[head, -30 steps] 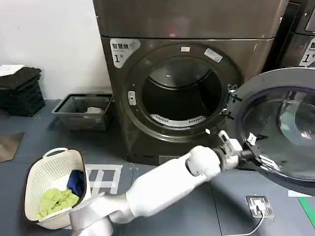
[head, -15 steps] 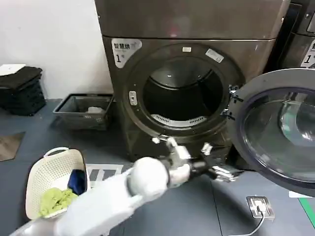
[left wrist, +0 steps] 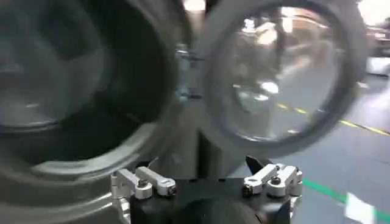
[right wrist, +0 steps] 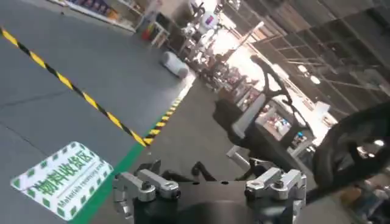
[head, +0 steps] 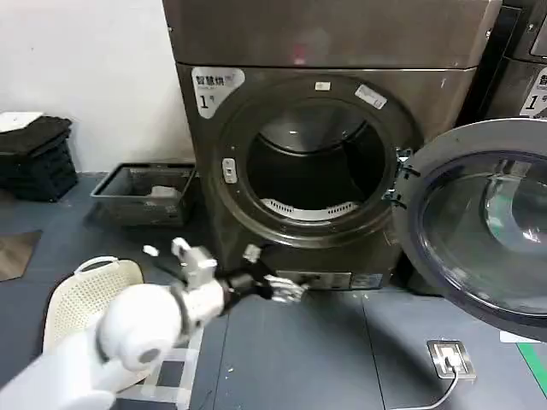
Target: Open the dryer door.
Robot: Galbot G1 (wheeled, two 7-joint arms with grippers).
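Note:
The dryer door (head: 487, 231), a chrome-rimmed porthole with dark glass, stands swung wide open to the right of the bronze-brown machine marked "1" (head: 214, 85). The dark drum opening (head: 312, 166) is exposed. My left gripper (head: 286, 290) hangs low in front of the machine's base, left of the door and apart from it, open and holding nothing. In the left wrist view the left gripper (left wrist: 203, 164) faces the drum and the open door (left wrist: 280, 73). My right gripper (right wrist: 204, 167) is open, off to the side, facing a grey floor with striped tape.
A cream laundry basket (head: 94, 265) sits on the floor at the lower left, partly behind my left arm. A grey tray (head: 145, 192) and black crates (head: 34, 158) stand by the wall. A floor socket (head: 450, 357) lies under the door. A darker machine (head: 517, 77) stands to the right.
My left arm has swept from the door's lower edge on the right across to the left, with the gripper off the door. The door stays wide open.

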